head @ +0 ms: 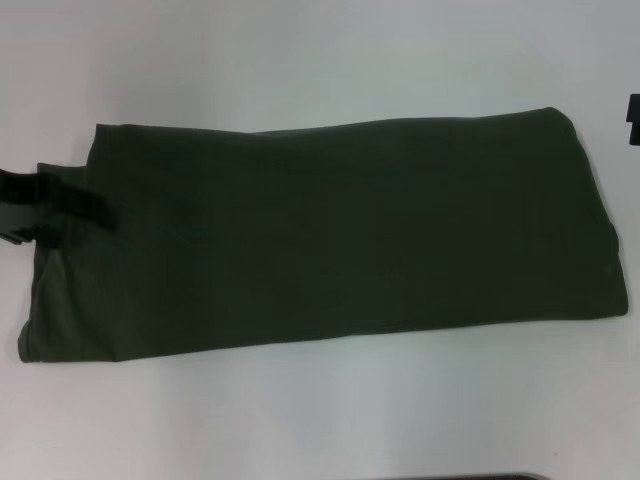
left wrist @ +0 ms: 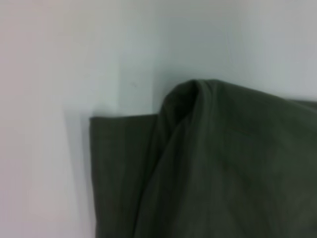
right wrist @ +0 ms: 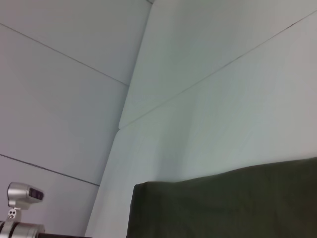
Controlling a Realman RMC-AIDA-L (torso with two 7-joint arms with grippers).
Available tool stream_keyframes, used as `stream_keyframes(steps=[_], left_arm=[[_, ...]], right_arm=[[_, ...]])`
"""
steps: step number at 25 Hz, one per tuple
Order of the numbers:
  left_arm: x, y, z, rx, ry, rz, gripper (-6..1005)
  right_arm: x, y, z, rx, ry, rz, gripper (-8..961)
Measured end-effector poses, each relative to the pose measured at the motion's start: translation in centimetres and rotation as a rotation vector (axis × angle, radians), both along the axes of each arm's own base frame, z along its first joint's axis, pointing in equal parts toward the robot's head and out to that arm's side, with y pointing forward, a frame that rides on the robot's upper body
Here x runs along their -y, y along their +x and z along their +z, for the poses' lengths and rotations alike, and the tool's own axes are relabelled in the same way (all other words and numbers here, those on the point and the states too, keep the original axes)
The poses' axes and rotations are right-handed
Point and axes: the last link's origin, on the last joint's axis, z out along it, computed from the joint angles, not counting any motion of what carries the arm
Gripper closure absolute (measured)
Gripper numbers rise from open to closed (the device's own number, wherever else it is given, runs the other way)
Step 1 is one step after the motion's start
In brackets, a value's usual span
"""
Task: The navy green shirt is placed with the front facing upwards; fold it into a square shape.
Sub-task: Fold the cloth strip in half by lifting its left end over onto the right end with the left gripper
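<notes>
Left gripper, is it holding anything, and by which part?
The left gripper sits at the shirt's left end, where cloth bunches up; an actual hold cannot be told.

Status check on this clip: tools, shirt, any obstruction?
Left tool at the shirt's left end, grip unclear. Right tool barely in view at right edge. Navy green shirt folded into long band. No obstruction.

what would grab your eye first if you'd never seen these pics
The navy green shirt, folded into a long dark band, stretches across the white table. Next comes the left gripper, black, at the shirt's left end, where the left wrist view shows a corner of cloth bunched up.
</notes>
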Motion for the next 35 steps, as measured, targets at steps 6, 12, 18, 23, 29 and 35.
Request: stream_keyframes(steps=[6,12,18,23,29,35], left_arm=[[0.2,-0.3,-1.2,0.002,-0.028,0.011,126],[0.1,-0.8,-1.3,-0.026,-0.017,0.023,125],[0.0,-1.0,-1.7,-0.056,-0.026,0.027,126],[0.0,-1.1,-1.8,-0.060,-0.028,0.029,125],[0.0,-1.1,-1.8,-0.066,-0.033,0.030,126],[-0.1,-0.6,-0.2,-0.046,-0.003,0.027,128]], right_arm=[[0.0,0.0,0.0,0.001,0.001,-0.001,284],[0.0,0.0,0.0,0.002,0.003,-0.002,285],[0.1,0.1,-0.1,0.003,-0.003,-0.005,285],[0.1,0.1,-0.1,0.002,-0.005,-0.006,285],[0.1,0.1,-0.1,0.002,-0.006,-0.005,285],[0.1,0.1,0.0,0.003,-0.004,-0.005,286]])
